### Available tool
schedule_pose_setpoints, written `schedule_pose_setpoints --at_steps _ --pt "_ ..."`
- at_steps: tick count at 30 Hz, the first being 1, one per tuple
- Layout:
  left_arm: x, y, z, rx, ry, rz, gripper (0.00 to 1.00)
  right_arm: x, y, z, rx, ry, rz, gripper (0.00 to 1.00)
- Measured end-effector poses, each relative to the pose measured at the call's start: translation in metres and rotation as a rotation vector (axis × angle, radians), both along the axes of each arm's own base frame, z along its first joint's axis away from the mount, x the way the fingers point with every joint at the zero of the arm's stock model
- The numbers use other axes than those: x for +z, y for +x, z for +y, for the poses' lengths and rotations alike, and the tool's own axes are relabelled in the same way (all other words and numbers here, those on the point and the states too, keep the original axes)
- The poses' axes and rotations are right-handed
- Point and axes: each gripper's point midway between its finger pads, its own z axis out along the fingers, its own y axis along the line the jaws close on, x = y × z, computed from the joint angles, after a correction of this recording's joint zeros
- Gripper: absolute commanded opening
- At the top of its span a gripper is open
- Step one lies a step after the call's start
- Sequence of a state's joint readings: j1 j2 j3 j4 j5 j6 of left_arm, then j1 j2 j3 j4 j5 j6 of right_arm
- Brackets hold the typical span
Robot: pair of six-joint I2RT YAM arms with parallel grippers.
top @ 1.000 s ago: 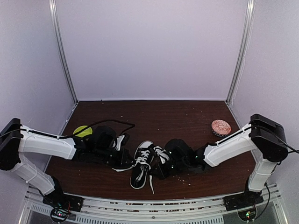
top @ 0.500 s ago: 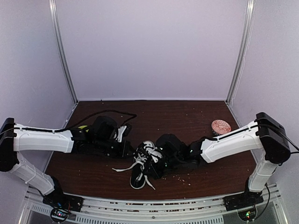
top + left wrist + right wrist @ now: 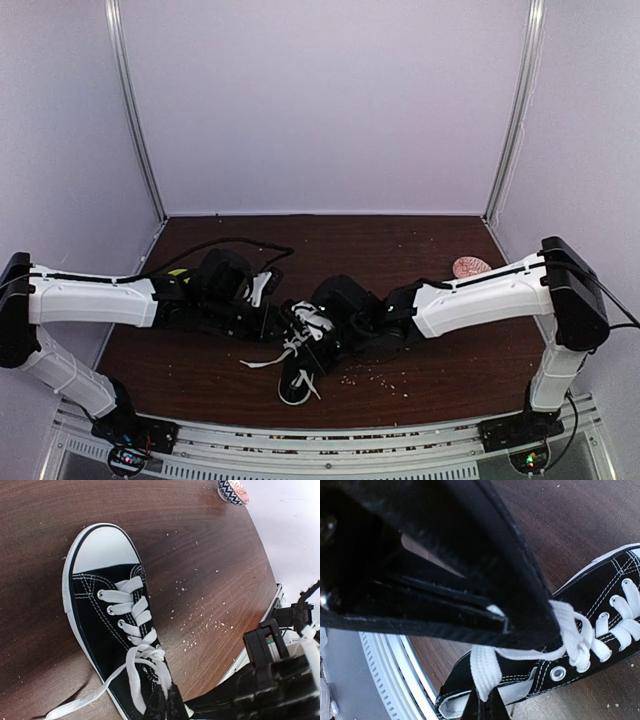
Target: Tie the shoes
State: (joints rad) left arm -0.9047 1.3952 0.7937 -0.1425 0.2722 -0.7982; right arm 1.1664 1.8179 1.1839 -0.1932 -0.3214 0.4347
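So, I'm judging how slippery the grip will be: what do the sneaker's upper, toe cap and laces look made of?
Upper: matte black canvas, going by the white stitching. Toe cap: smooth white, probably rubber. Laces: flat white woven fabric, likely cotton.

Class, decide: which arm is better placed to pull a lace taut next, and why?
Right, probably: the right gripper is shut on a lace running from the shoe. The left gripper is shut by the laces too, but whether it pinches one is unclear.
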Motion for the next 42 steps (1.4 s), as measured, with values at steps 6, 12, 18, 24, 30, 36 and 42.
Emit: schedule_pose_setpoints --at_steps 6,12,18,24,30,36,42 --pt "0.007 -0.002 -0.002 -0.015 -0.028 -0.012 0.0 -0.012 0.003 -0.006 -0.021 -0.051 0.025 0.0" --pt "-0.002 -0.014 0.001 -0.051 -0.039 0.004 0.0 -0.032 0.008 -0.026 -0.059 -0.1 0.06 0.0" --pt "-0.008 -0.029 -0.004 -0.11 -0.042 0.009 0.0 -0.03 0.015 -0.037 -0.091 -0.109 0.074 0.0" --pt "-0.014 -0.038 -0.006 -0.147 -0.035 0.009 0.0 -0.023 0.027 -0.046 -0.128 -0.111 0.068 0.0" --pt "-0.031 -0.051 -0.011 -0.195 0.008 0.024 0.0 -0.02 0.028 -0.048 -0.131 -0.109 0.067 0.0" --pt "-0.05 -0.059 -0.007 -0.217 0.077 0.039 0.3 -0.02 0.028 -0.047 -0.13 -0.107 0.068 0.0" --pt "-0.03 -0.051 0.002 -0.165 0.072 -0.021 0.52 -0.019 0.028 -0.047 -0.132 -0.103 0.07 0.0"
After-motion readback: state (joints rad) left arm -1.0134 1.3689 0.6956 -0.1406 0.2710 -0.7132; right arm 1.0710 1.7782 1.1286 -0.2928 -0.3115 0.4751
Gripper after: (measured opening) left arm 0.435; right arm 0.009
